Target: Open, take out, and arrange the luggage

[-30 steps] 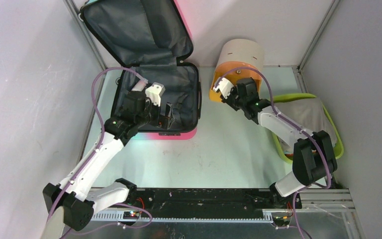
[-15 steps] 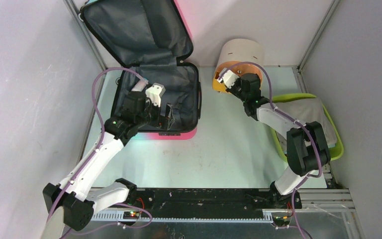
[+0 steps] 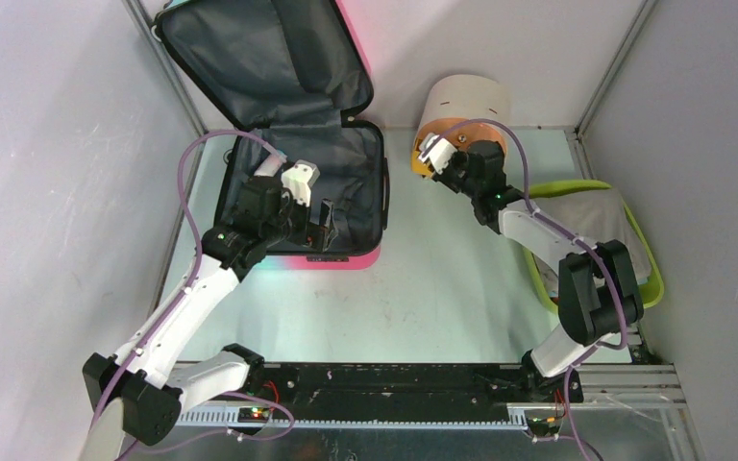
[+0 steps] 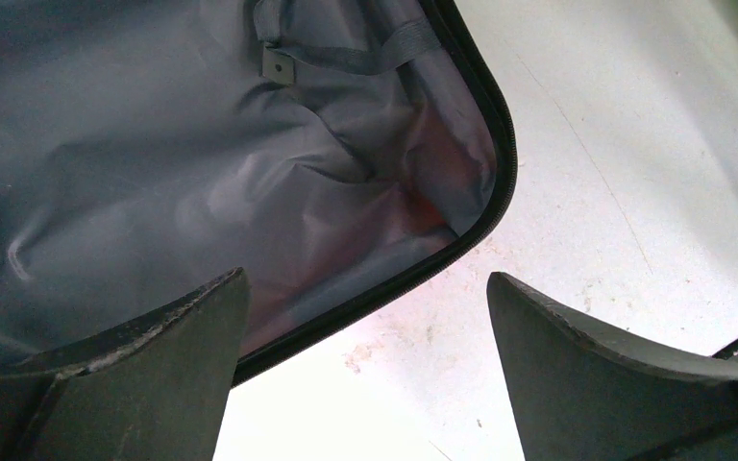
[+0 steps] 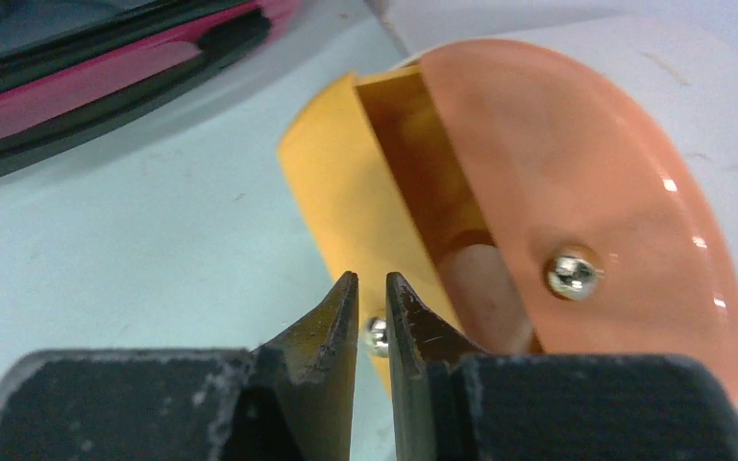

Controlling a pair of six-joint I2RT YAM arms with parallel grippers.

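Our left claw hangs spread wide over the luggage. The luggage lies open at the table's far left, its lid propped against the back corner. The right claw sits at the beige cylinder.

From the left wrist we see released fingers above the grey lining's corner and zipper edge.

From the right wrist we see fingers shut in front of a small metal knob at the cylinder's yellow flap.

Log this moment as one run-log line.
luggage open | left fingers spread over its rim | right fingers shut in front of knob on cylinder's yellow flap
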